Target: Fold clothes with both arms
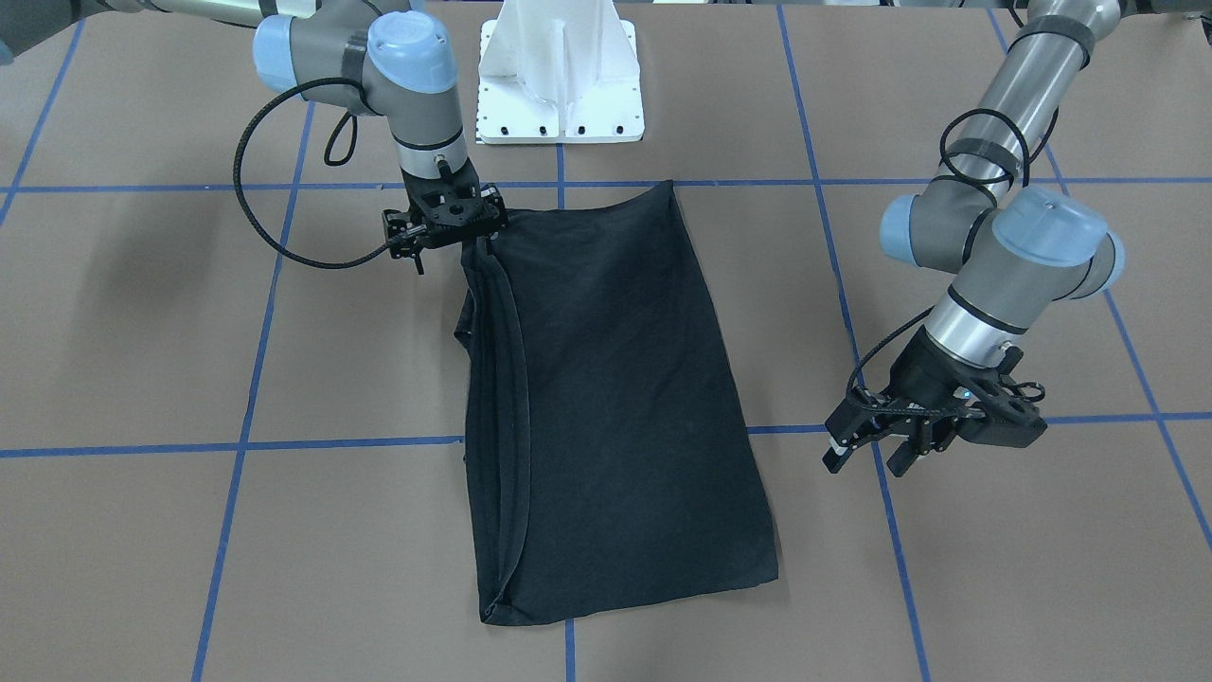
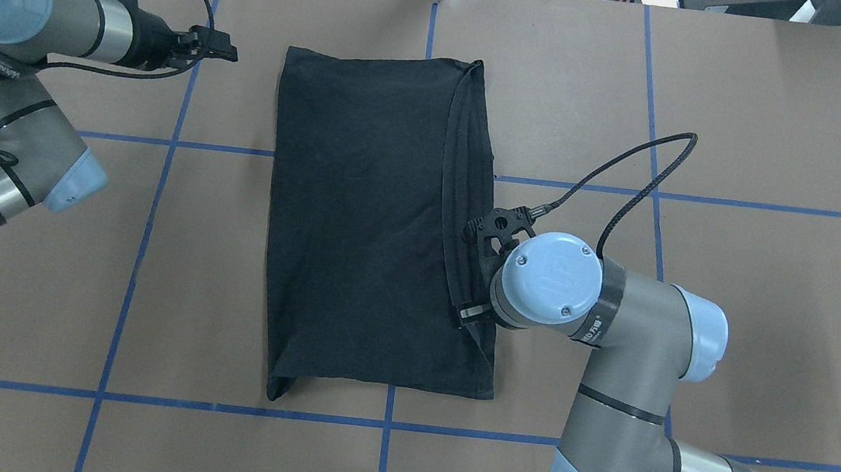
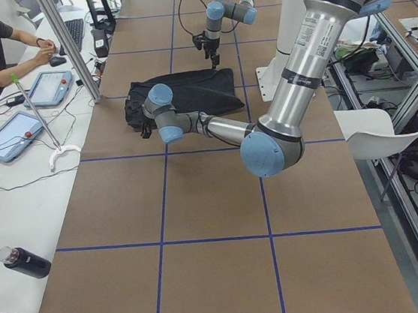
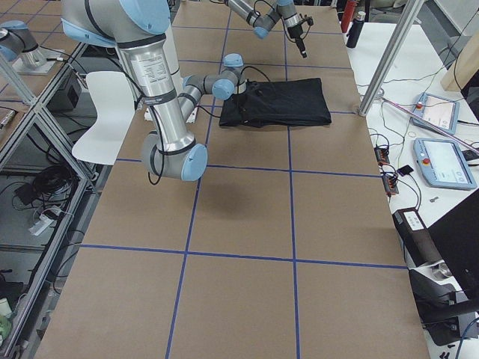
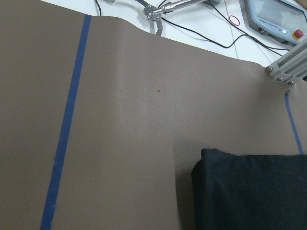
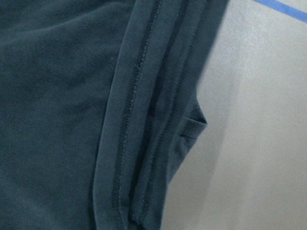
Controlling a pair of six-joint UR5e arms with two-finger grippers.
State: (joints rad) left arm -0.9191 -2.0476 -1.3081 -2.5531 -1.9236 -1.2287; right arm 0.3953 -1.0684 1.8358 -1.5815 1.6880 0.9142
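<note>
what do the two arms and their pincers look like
The left arm and right arm are grey metal tubes with light-blue joint caps, black bands and small lettering. The left pincer and right pincer are small, black and angular, each fed by a looping black braided cable.

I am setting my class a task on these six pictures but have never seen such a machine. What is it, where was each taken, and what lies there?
It is a robot: two grey arms, left and right, each ending in a two-finger gripper. Four fixed cameras look from in front, overhead and both table ends; two more ride on the wrists. On the brown table, marked with blue tape, lies a folded black T-shirt. The right gripper sits at its layered edge; whether it grips cloth I cannot tell. The left gripper hangs open, holding nothing.
</note>
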